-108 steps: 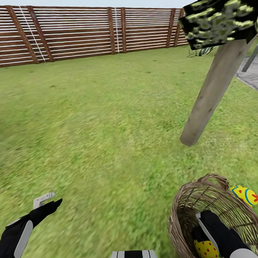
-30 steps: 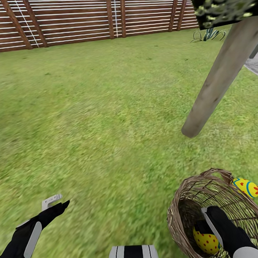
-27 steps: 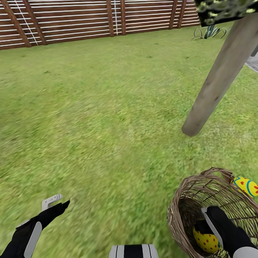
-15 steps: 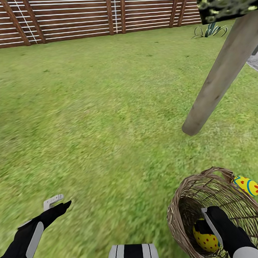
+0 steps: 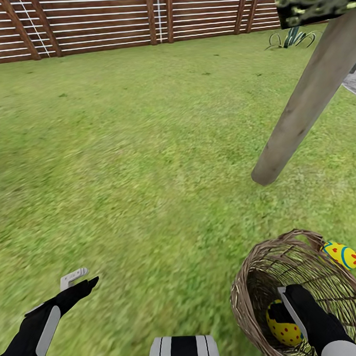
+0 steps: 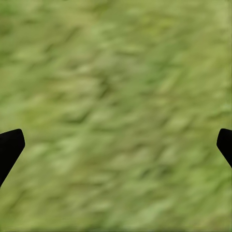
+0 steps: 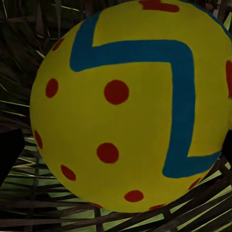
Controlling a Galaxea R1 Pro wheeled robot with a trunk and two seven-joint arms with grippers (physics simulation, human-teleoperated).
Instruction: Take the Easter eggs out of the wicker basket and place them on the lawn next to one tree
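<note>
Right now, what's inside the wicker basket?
One yellow red-dotted egg lies in the wicker basket, with the right gripper reaching in over it. The arm and weave hide the rest, so another egg cannot be ruled out.

Slatted fence (image 5: 141, 20) — spiky shrub (image 5: 292, 38).

- The egg (image 7: 130, 106) at my right hand (image 5: 285, 310) is yellow with a blue zigzag band and red dots.
- The egg (image 5: 343, 255) on the lawn (image 5: 146, 148) is yellow, with blue and red marks.
- The wicker basket (image 5: 253, 278) is brown.
- The lawn is mottled green.
- The fence (image 5: 116, 21) is brown and slatted.
</note>
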